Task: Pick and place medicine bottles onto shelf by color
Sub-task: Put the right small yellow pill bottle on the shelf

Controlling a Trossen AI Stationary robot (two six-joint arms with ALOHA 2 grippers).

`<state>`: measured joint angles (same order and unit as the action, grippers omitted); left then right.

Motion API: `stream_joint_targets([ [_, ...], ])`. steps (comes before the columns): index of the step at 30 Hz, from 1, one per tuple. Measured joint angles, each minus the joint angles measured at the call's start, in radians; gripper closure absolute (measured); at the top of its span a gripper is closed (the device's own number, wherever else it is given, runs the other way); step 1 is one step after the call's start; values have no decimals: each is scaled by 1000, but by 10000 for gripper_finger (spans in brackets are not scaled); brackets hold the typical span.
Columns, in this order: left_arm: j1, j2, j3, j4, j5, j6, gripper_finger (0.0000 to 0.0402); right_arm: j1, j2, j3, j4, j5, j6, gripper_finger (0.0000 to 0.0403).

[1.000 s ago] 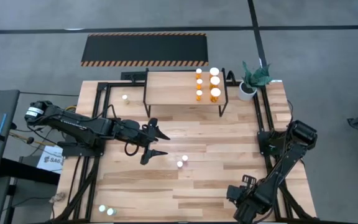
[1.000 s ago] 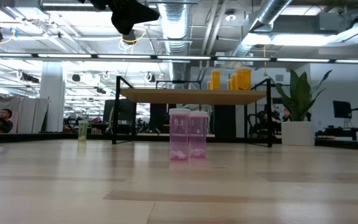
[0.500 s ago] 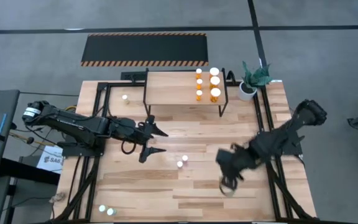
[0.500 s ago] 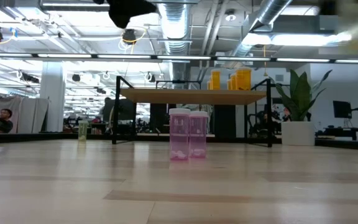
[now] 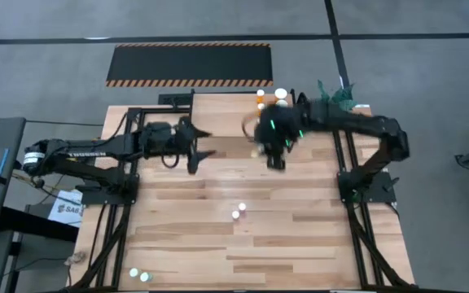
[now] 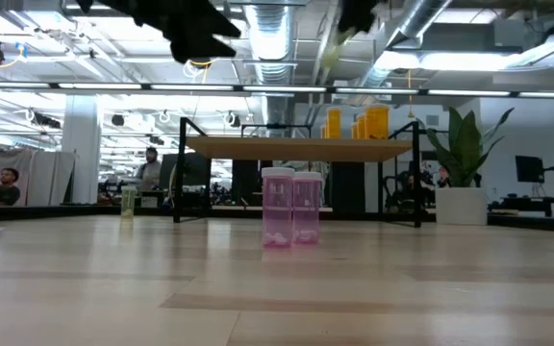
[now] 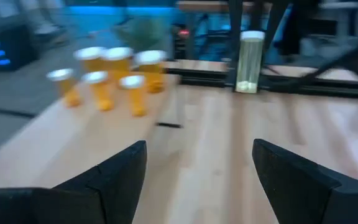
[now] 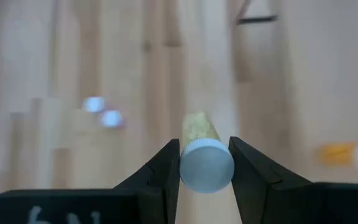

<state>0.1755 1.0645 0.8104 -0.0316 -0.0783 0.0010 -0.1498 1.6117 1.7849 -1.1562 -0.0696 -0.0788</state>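
Note:
My right gripper (image 8: 204, 146) hangs high over the table, just in front of the shelf (image 5: 226, 114), shut on a greenish medicine bottle (image 8: 199, 127) with a white cap. Its picture in the high view is blurred. Orange bottles (image 7: 104, 74) stand on the right part of the shelf's wooden top. My left gripper (image 5: 198, 150) is open and holds nothing, at the shelf's left end. Two pink bottles (image 5: 238, 210) stand side by side mid-table. A greenish bottle (image 7: 251, 62) stands on the table at the far left. Two more greenish bottles (image 5: 139, 275) stand at the near left. My right gripper pinches the bottle at its white cap (image 8: 207, 167), one finger on each side of the cap's rim. The cap faces the wrist and the greenish body reaches forward along the fingers. The gripper slants downward, and the bottle is lifted clear of shelf and table.
A white pot with a green plant (image 5: 328, 110) stands right of the shelf. Black frame rails (image 5: 129, 130) run along the table's sides. A striped black mat (image 5: 190, 65) lies on the floor beyond the table.
My right gripper has swung from the table's near right corner toward the far edge and upward, turning as it went, and now hangs over the table just in front of the shelf with the greenish bottle still between its fingers. My left gripper has moved toward the far edge, to the shelf's left end, staying open.

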Motion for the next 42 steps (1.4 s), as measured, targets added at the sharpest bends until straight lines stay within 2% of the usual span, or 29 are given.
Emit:
stream_joint_targets([
  [6, 132, 0, 0, 61, -5, -57, 120, -211, 195, 270, -102, -40, -314, 272],
  [10, 174, 0, 0, 83, -5, -114, 120, -287, 342, 446, -173, -40, -410, 272],
  [14, 189, 0, 0, 100, -3, -119, 120, -309, 460, 575, -226, -39, -457, 272],
  [17, 202, 0, 0, 100, 4, -114, 120, -303, 482, 552, -241, -35, -468, 272],
  [20, 211, 0, 0, 100, 44, -115, 120, -279, 503, 558, -271, 13, -450, 272],
  [28, 213, 0, 0, 99, 86, -92, 120, -241, 534, 557, -266, 15, -444, 272],
  [42, 213, 0, 0, 98, 136, -84, 120, -239, 553, 554, -264, 16, -437, 271],
])
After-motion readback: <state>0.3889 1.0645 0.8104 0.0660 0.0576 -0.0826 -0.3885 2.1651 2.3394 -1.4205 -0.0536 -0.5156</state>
